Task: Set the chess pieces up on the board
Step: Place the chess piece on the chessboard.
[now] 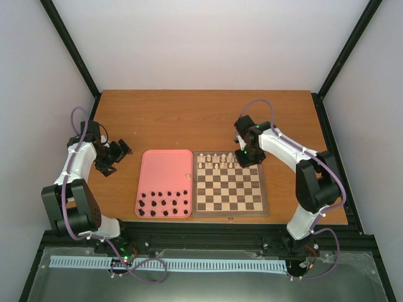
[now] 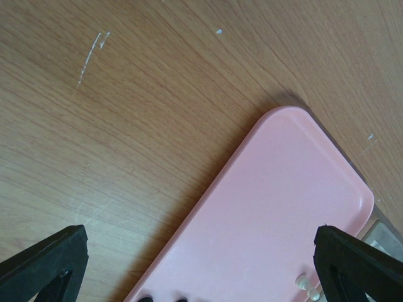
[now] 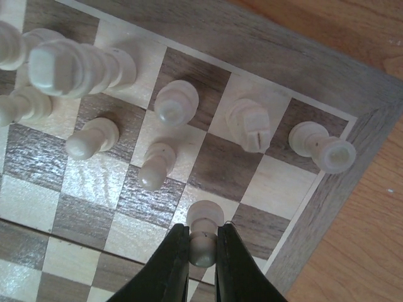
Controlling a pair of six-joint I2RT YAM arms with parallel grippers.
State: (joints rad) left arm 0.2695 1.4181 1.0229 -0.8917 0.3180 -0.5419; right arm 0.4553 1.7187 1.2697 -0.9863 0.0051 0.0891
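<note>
Presently: right claw (image 3: 203, 238) clamped on a cream pawn (image 3: 204, 214) at the board (image 1: 230, 214).
Counter (image 1: 208, 113) carries the board at centre right of the top view, pink tray (image 1: 165, 170) just beside its left edge; left claw (image 2: 200, 233) gapes wide, empty; placed cream chess pieces (image 1: 217, 160) stand along the board's upper rows.

Cream chess pieces (image 3: 175, 100), upright on checkered board (image 3: 283, 69)

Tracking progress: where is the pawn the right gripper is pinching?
Right wrist view, bottom centre: the pawn sits in the right gripper at the far right corner of the board, near the bishop.
</note>
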